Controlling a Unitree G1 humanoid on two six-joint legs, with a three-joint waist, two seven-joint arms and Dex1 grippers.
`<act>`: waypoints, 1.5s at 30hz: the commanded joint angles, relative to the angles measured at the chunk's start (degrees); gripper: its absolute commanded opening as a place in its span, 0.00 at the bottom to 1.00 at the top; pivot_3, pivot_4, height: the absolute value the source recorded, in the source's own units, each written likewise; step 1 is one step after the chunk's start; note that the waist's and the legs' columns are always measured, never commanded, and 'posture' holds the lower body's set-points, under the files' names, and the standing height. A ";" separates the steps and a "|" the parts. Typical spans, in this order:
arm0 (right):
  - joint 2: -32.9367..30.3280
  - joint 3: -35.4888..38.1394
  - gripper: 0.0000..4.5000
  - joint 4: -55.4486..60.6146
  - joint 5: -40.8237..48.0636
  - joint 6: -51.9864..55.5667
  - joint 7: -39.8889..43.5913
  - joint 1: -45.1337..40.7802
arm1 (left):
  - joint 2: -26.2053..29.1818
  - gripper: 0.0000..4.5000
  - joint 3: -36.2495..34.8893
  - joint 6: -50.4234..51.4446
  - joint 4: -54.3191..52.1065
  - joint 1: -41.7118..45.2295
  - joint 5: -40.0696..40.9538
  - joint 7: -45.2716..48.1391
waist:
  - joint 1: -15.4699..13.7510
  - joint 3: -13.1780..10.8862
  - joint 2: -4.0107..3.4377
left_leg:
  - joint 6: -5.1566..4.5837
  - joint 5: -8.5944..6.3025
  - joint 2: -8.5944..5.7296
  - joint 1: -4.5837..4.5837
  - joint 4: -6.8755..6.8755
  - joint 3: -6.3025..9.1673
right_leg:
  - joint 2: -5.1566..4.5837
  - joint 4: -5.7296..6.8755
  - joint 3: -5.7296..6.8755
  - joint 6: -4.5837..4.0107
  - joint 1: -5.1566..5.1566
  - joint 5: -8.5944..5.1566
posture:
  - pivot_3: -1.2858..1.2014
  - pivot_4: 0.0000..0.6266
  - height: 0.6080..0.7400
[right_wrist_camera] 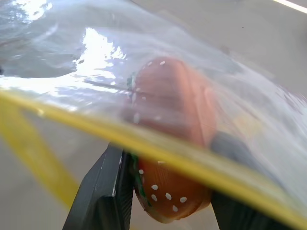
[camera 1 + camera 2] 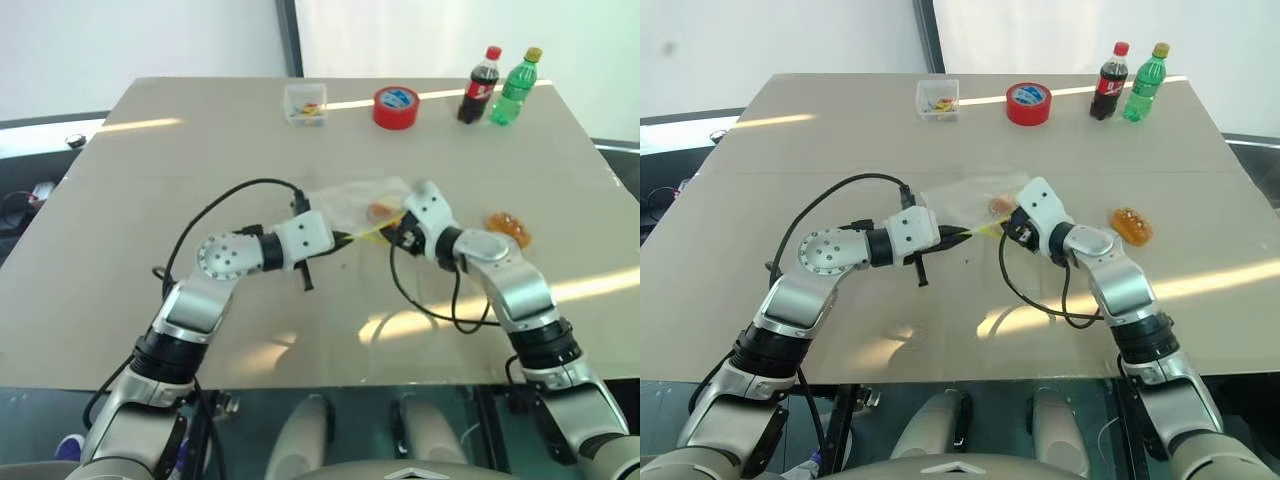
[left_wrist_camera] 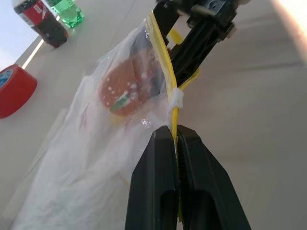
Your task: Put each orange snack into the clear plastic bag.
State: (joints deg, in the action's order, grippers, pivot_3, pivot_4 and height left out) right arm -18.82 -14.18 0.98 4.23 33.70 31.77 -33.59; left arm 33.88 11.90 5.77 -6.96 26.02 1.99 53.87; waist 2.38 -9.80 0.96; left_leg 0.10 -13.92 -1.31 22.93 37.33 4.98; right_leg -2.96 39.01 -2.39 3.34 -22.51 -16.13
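Observation:
The clear plastic bag (image 2: 345, 200) lies crinkled at mid-table, its yellow strip (image 3: 165, 57) lifted off the surface. My left gripper (image 3: 175, 134) is shut on that strip, holding the bag's edge up. One orange snack (image 1: 172, 143) sits between the fingers of my right gripper (image 2: 393, 222), which is shut on it at the bag's mouth. Seen through the plastic, that snack (image 3: 127, 88) looks to be inside the opening. A second orange snack (image 2: 508, 228) rests on the table to the right of my right arm, apart from both grippers.
At the far edge of the table (image 2: 150, 300) stand a red tape roll (image 2: 396, 106), a small clear box (image 2: 305, 103), a cola bottle (image 2: 480, 88) and a green bottle (image 2: 517, 88). Black cables loop from both wrists over the table.

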 commanded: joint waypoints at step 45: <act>-4.41 -3.81 0.93 2.38 -6.96 -7.59 -1.94 -1.65 | -4.74 0.00 3.56 0.17 1.23 9.06 -11.38 -11.09 | -0.12 -0.01 -0.01 | 0.00 0.01 -0.07 0.06 0.02 -0.01 | -0.01 -0.05 0.01 0.01 -0.01 0.00 | 0.52 0.24 1.00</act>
State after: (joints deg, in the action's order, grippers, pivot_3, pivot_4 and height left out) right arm -24.31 -18.04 4.56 -2.17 28.72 30.40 -33.53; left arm 29.02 16.28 5.52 -3.39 34.17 -8.45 43.82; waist 2.27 -9.81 0.94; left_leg 0.10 -13.91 -1.38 22.96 37.35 4.98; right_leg -2.95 38.99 -2.38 3.34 -22.51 -16.13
